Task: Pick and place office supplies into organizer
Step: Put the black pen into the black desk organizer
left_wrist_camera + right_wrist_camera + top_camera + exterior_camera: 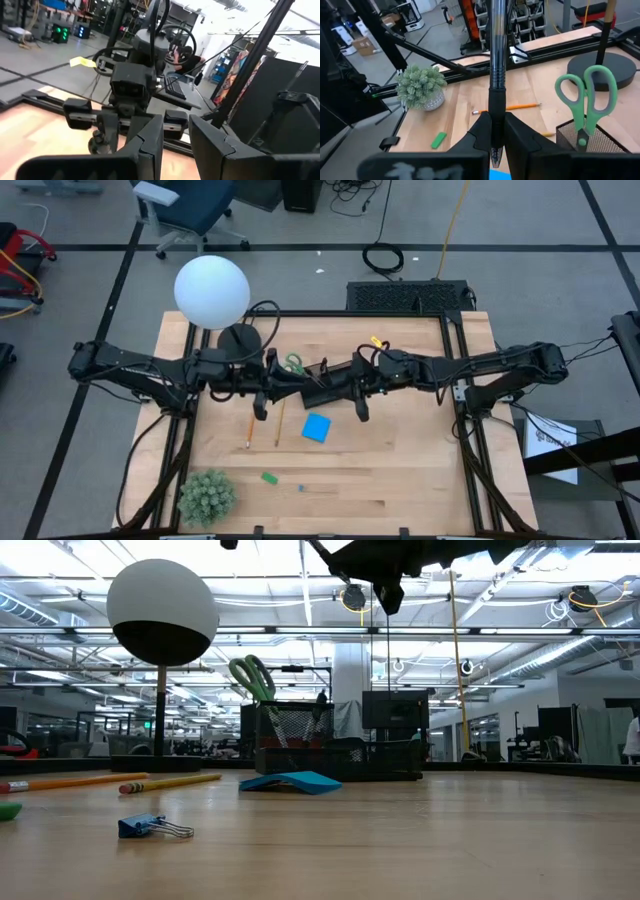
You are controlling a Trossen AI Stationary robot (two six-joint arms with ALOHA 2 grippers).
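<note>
The right gripper (495, 135), at the centre of the high view, is clamped on a dark pen (497, 65) held upright, apparently for dropping into the black mesh organizer (590, 137) at lower right of its wrist view, where green-handled scissors (587, 97) already stand. The left gripper (175, 135) faces it with fingers slightly apart and apparently empty. From above, both arms hide most of the organizer, so its free slots cannot be made out.

the table (400, 470) is pale wood, smooth with a faint grain; the organizer (592, 140) is black metal mesh; the scissors (587, 95) have glossy green plastic handles; the pen (496, 75) looks shiny (dark plastic, apparently); the plant ball (421, 86) is fuzzy.
</note>
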